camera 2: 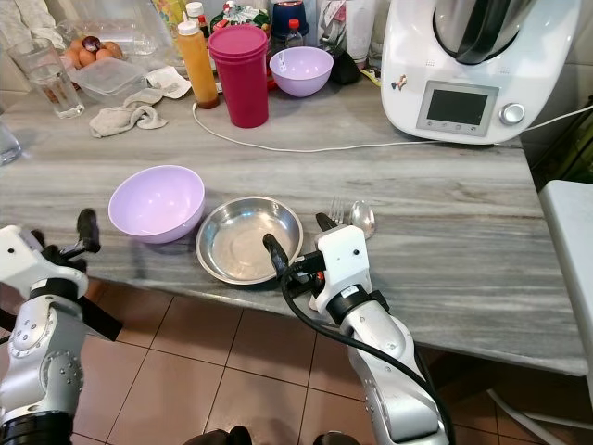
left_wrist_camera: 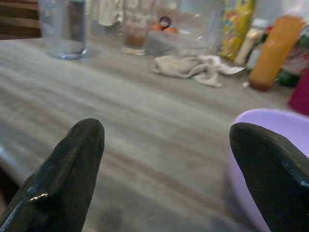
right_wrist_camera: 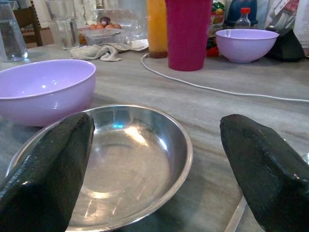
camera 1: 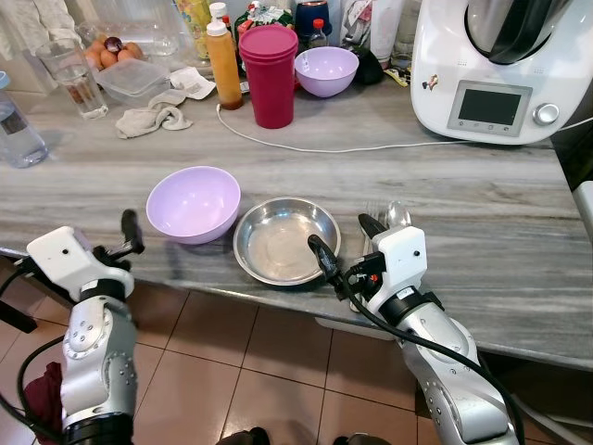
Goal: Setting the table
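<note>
- Your right end effector (camera 1: 346,247) sits at the near edge of the bench (camera 1: 463,213), fingers spread apart and gripping nothing, pointing across the steel plate (camera 1: 285,239).
- In the right wrist view the steel plate (right_wrist_camera: 130,164) lies between the two black fingers (right_wrist_camera: 48,169), just ahead of them and not touched by either.
- Your left end effector (camera 1: 130,236) hovers at the bench edge, to the left of the lilac bowl (camera 1: 193,203); its fingers are also apart and empty.
- In the left wrist view the lilac bowl's rim (left_wrist_camera: 270,125) shows just behind one finger (left_wrist_camera: 270,169), with bare bench between the two fingers.
- The lilac bowl and the steel plate sit side by side near the front edge; you cannot tell whether their rims touch.
- A fork (camera 1: 371,215) and a spoon (camera 1: 397,215) lie just to the right of the plate, partly hidden behind your right wrist.
- Farther back stand a stack of magenta cups (camera 1: 270,74), a second lilac bowl (camera 1: 326,70), an orange bottle (camera 1: 223,65), a crumpled cloth (camera 1: 153,117), a drinking glass (camera 1: 72,78) and a clear tub holding eggs (camera 1: 128,72).
- A white kitchen machine (camera 1: 496,65) stands at the back right, and a white cable (camera 1: 352,146) runs across the bench in front of it.
</note>
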Controlling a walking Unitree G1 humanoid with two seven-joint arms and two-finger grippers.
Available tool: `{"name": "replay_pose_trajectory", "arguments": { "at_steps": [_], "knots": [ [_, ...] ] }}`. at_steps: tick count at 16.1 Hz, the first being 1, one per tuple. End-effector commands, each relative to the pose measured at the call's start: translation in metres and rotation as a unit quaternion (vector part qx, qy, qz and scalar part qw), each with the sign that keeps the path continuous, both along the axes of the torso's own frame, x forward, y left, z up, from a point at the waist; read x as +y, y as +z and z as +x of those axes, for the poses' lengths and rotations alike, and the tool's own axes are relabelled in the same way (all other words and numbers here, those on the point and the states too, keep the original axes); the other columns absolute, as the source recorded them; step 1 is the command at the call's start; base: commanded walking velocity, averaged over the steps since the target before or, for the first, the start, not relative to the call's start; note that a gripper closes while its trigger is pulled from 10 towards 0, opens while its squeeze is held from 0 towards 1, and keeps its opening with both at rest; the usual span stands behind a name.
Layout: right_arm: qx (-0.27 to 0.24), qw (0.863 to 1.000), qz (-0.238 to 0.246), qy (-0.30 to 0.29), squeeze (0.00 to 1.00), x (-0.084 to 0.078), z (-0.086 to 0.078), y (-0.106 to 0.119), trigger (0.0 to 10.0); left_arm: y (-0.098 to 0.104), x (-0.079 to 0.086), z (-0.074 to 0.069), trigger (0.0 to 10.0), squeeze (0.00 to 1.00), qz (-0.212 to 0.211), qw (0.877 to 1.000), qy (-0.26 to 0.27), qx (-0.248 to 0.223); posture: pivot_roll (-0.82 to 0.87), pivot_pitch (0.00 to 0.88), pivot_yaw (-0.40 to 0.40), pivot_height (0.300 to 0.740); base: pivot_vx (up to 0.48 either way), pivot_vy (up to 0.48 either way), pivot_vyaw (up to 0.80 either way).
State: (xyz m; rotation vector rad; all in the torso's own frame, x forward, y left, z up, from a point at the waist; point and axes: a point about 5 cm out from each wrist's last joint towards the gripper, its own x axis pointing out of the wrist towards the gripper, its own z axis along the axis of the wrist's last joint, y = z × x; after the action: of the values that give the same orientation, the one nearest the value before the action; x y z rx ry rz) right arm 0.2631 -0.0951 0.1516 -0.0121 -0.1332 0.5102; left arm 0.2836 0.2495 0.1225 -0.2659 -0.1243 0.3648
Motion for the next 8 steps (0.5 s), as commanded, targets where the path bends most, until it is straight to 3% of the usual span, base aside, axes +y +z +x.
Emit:
{"name": "replay_pose_trajectory", "arguments": {
  "at_steps": [1, 4, 8],
  "knots": [
    [0.003, 1.000, -0.001, 0.013, 1.00, 0.004, -0.001, -0.001, 10.0, -0.012, 0.009, -0.006, 10.0, 0.00, 0.008, 0.999, 0.019, 0.030, -0.13, 0.145, 0.048, 0.740, 0.000, 0.000, 0.00],
    [0.003, 1.000, -0.003, 0.017, 1.00, 0.006, -0.003, -0.001, 10.0, -0.035, 0.012, -0.015, 10.0, 0.00, 0.006, 0.996, 0.025, 0.083, -0.14, 0.152, 0.051, 0.740, 0.000, 0.000, 0.00],
    [0.003, 1.000, -0.003, 0.019, 1.00, 0.006, -0.004, -0.001, 10.0, -0.037, 0.001, -0.012, 10.0, 0.00, -0.005, 0.997, 0.000, 0.080, -0.14, 0.154, 0.053, 0.740, 0.000, 0.000, 0.00]
  ]
}}
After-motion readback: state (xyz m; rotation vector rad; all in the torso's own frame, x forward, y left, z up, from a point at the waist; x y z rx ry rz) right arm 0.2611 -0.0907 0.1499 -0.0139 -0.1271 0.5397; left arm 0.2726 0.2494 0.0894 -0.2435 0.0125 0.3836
